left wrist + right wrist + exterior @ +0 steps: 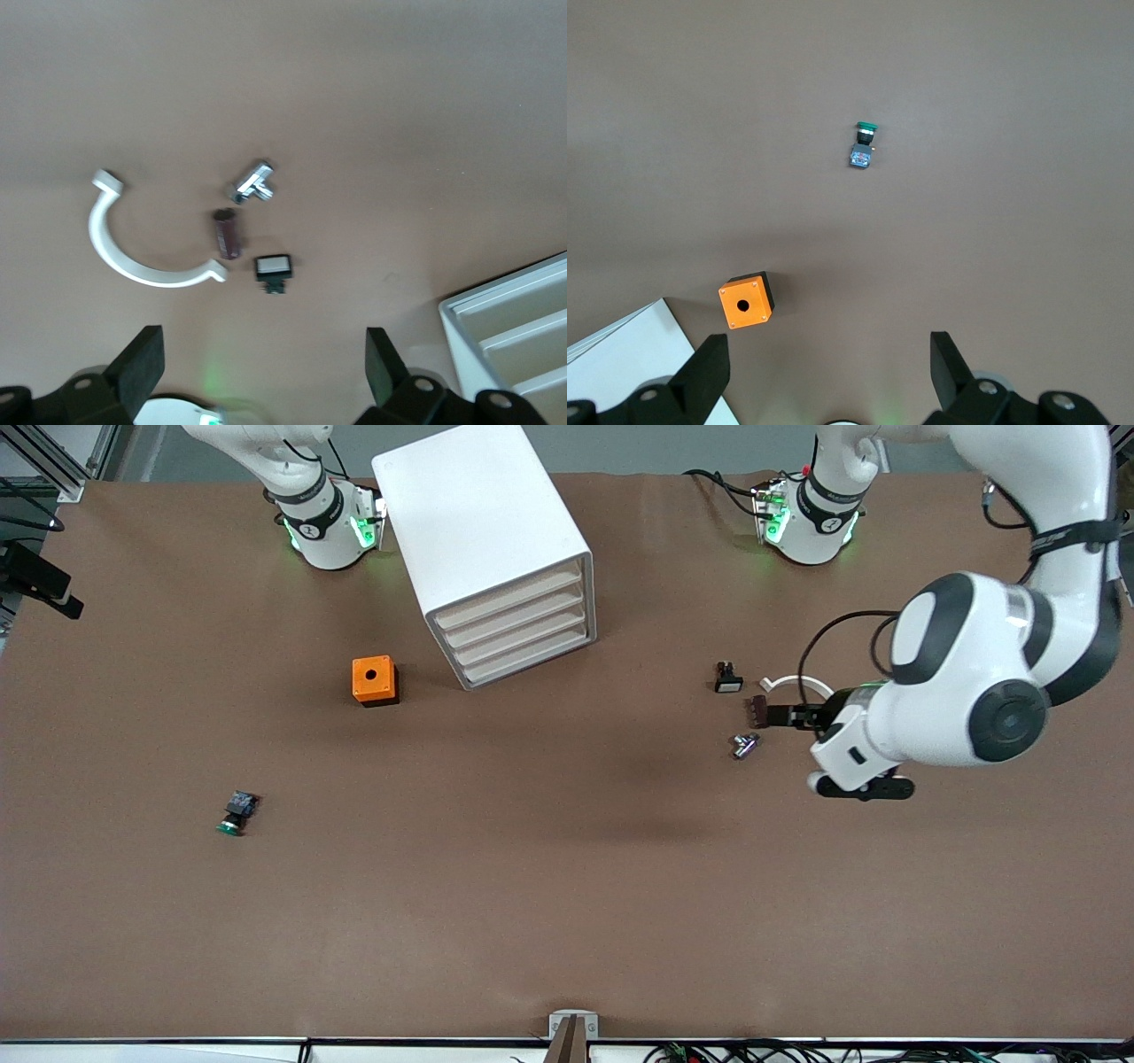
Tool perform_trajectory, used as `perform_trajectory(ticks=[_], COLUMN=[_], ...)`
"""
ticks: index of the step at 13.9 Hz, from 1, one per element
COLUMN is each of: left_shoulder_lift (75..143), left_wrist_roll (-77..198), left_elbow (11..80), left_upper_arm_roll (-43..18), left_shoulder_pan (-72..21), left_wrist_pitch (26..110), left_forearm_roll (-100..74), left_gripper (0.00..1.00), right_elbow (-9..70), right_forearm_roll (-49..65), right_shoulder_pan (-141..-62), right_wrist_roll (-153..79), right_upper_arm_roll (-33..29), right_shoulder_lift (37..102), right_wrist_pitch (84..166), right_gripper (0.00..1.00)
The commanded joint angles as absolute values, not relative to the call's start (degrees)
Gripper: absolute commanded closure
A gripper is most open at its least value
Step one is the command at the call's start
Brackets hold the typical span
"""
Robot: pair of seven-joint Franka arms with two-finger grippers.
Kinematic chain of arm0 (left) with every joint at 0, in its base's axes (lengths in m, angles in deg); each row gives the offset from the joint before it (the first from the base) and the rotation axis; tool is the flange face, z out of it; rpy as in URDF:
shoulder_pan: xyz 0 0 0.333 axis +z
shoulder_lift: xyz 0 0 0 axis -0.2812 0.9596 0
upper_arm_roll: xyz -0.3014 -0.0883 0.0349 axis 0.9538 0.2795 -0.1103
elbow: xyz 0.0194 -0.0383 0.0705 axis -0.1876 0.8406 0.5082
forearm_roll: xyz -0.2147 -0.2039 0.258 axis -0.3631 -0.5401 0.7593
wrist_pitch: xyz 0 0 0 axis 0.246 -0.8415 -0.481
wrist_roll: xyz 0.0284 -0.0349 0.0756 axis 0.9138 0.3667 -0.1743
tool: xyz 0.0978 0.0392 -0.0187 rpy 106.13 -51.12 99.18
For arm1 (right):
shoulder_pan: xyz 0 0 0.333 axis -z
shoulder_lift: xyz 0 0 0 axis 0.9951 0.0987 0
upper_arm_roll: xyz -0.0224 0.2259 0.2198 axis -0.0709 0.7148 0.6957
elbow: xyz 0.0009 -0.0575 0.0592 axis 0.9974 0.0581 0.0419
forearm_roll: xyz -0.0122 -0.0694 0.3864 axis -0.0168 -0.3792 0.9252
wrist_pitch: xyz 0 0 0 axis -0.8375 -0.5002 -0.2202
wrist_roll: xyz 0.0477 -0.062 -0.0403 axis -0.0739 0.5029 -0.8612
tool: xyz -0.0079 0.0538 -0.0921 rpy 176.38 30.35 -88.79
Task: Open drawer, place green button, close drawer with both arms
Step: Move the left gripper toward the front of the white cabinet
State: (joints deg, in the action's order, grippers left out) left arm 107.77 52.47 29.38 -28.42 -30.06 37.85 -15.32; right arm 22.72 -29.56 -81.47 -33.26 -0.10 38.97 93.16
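Two white robot arms stand at the tabletop [567, 921], each with one black hand: the left hand [266, 372] and the right hand [830, 376]. One white cabinet [478, 531] holds four drawers, among them the drawer [524, 634] third from the top. One orange box [374, 679], one green-capped button [236, 813], one black-and-white switch part [727, 678], one white curved bracket [796, 684], one brown cylinder [228, 234] and one silver metal fitting [744, 744] lie on it.
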Motion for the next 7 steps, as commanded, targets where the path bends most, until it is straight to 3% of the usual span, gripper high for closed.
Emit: perform_trajectory(ticks=[1, 7], left_shoulder_lift=[109.9, 114.0], left_wrist_roll=[47.2, 29.8], left_elbow=[28.1, 27.8], left_upper_arm_roll=[-28.6, -28.6], left_shoulder_pan=[-32.6, -39.6], left_wrist_pitch=[38.4, 39.9], left_forearm_roll=[-17.1, -18.7], left_gripper=[0.00, 0.00], right_elbow=[23.5, 23.4], right_forearm_roll=[-29.7, -29.6], right_shoulder_pan=[-81.6, -81.8], right_wrist_roll=[-32.4, -32.4], right_upper_arm_roll=[-0.2, -0.2], right_shoulder_lift=[37.9, 37.9], right_wrist_pitch=[93.6, 93.4], right_gripper=[0.00, 0.00])
